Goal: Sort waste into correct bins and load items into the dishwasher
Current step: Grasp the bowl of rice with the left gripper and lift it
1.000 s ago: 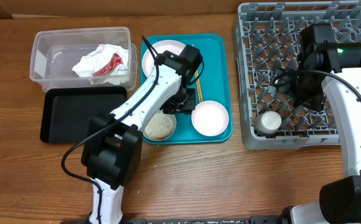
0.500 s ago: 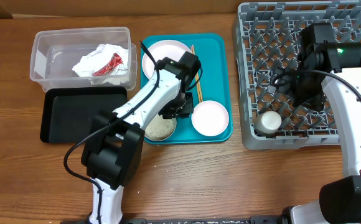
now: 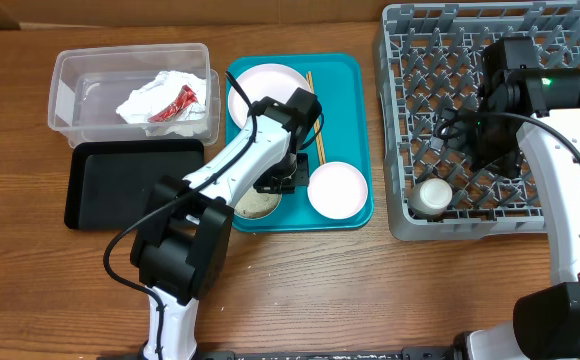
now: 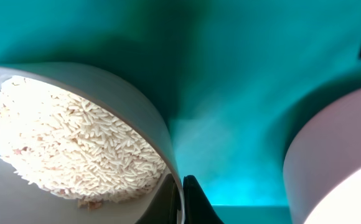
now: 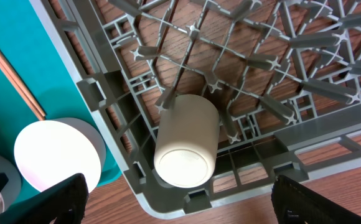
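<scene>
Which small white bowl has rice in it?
The left bowl, near-left on the teal tray, left gripper on its rim; the right bowl is empty.

Left tool (image 4: 182, 198) pinched down, right tool (image 5: 179, 193) spread wide

The left arm (image 3: 232, 160) reaches up and to the right from its black base, white link stretched out and the wrist bent so the tool points down. Its two dark fingers (image 4: 199, 208) sit almost together, with the thin rim of the rice bowl (image 4: 75, 143) squeezed between them. The right arm (image 3: 570, 190) runs straight up its side, a green light (image 3: 546, 81) glowing on the black wrist, its fingers (image 5: 50, 202) far apart and holding nothing.
</scene>
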You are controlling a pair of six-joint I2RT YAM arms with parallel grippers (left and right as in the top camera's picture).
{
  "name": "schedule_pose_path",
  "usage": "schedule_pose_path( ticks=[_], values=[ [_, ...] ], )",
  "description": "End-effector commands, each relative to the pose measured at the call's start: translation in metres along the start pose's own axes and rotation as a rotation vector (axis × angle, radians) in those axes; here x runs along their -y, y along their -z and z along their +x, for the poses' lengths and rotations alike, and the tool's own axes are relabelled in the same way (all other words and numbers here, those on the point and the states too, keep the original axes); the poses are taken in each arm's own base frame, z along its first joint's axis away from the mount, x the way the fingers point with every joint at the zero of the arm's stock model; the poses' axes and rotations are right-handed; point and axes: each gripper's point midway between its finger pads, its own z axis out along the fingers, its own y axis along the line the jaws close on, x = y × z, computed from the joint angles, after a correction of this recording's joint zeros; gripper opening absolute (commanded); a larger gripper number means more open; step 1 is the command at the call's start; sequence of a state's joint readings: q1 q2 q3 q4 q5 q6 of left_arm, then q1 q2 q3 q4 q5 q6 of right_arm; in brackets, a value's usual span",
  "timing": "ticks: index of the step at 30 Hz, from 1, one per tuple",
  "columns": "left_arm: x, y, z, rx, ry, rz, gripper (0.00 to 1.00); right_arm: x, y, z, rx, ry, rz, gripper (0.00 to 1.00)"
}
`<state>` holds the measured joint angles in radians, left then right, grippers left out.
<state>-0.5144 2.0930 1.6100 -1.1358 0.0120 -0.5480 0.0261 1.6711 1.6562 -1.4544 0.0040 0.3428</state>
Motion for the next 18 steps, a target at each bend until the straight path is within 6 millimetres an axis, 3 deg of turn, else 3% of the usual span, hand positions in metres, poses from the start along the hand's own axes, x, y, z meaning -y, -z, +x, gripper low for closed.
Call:
schedule_pose_path(
  ticks=[1,6,7,10,15,18],
  values=[
    [0.003,0.015,-0.001,-0.019,-0.068,0.050,0.04,-0.002,0.006,-0.005,0.023,0.001,-0.011,0.96],
    [-0.007,0.070,-0.018,0.023,-0.080,0.073,0.04,-0.002,0.006,-0.006,0.027,0.001,-0.013,0.96],
    [-0.013,0.090,-0.024,0.052,-0.083,0.091,0.04,-0.003,0.006,-0.007,0.032,0.001,-0.015,0.96],
    [-0.028,0.119,-0.030,0.096,-0.075,0.118,0.04,-0.003,0.006,-0.008,0.035,0.001,-0.016,0.96],
    [-0.069,0.149,-0.022,0.102,-0.047,0.167,0.04,-0.003,0.006,-0.008,0.034,0.001,-0.016,0.96],
    [-0.080,0.157,-0.017,0.083,-0.094,0.267,0.04,-0.003,0.006,-0.008,0.034,0.001,-0.017,0.96]
  ],
)
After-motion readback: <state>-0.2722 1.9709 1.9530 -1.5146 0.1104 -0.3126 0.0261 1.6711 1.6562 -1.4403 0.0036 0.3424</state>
